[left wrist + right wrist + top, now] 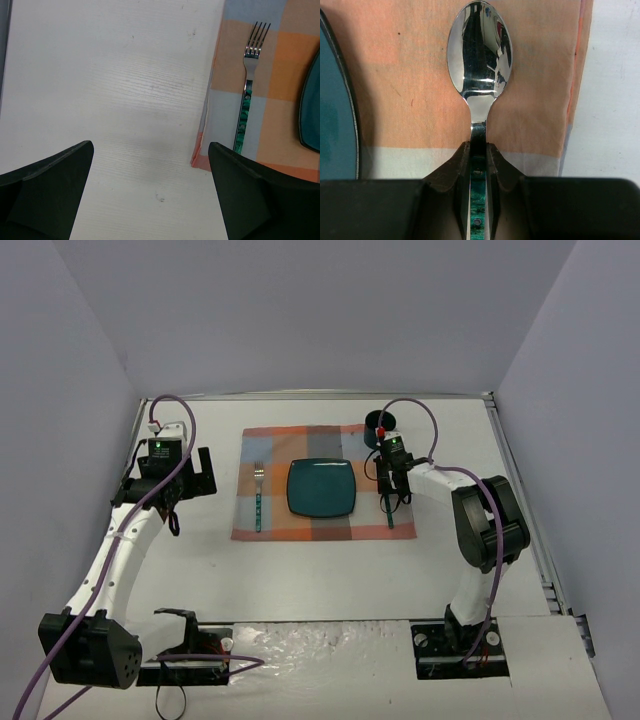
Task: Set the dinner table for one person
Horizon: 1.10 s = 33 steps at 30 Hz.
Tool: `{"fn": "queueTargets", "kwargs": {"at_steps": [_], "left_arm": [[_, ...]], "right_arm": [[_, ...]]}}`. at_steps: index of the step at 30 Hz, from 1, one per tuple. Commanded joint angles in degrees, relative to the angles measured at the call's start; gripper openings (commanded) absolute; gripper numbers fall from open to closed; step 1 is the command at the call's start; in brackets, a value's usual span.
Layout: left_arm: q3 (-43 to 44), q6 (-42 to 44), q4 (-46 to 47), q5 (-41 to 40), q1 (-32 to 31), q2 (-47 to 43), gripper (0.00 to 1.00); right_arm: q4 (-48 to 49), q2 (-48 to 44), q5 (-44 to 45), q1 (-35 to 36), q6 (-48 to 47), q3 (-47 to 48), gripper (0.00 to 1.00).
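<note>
We see the right gripper [479, 152] clamped on the green handle of the spoon [479, 55], at 3 o'clock of the teal plate [320, 488] on the plaid placemat [270, 445]; the fork [258, 495] lies at 9 o'clock. The left gripper [150, 145] has its jaws wide apart over the bare white dinner table [320, 570], at 9 o'clock of the placemat.

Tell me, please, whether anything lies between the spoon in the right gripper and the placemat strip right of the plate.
Nothing visible does. The right gripper is shut on the spoon, and the placemat beneath it, between the plate and the mat's right edge, is bare.
</note>
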Motion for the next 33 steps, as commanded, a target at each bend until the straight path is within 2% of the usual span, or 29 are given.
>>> {"fn": "queueTargets", "kwargs": {"at_steps": [1, 9, 14, 20, 24, 28, 29, 31, 33], "left_arm": [[1.10, 0.78, 1.85, -1.33, -0.19, -1.07, 0.97], [1.01, 0.74, 1.94, -1.55, -0.19, -0.98, 0.97], [1.08, 0.76, 1.88, -1.58, -0.19, -0.90, 0.97], [1.01, 0.85, 2.01, -1.58, -0.22, -0.94, 0.97], [1.31, 0.91, 1.65, -1.81, -0.28, -1.69, 0.97], [3.72, 0.34, 0.02, -1.54, -0.28, -3.49, 0.97], [3.83, -0.01, -0.03, -1.42, -0.28, -3.97, 0.97], [5.17, -0.76, -0.55, -0.75, -0.28, -5.32, 0.97], [5.79, -1.19, -0.78, -0.54, -0.28, -6.94, 0.97]], "right_arm": [[2.26, -0.80, 2.02, 0.18, -1.06, 1.61, 0.00], [2.66, -0.40, 2.03, -0.12, -0.98, 0.91, 0.01], [2.68, -1.34, 1.32, -0.12, -0.55, 0.49, 0.19], [2.51, -5.86, 0.49, -0.43, 0.19, 0.95, 0.52], [1.76, -11.71, 0.54, -0.74, 0.08, 1.51, 0.65], [0.56, -22.92, 3.71, -1.70, 0.07, 0.96, 0.86], [0.54, -23.55, 4.77, -1.75, -0.03, 0.62, 0.87], [0.39, -31.86, 7.85, -2.35, -0.41, -1.03, 0.99], [-0.11, -38.49, 11.10, -2.69, -0.69, -2.26, 1.00]]}}
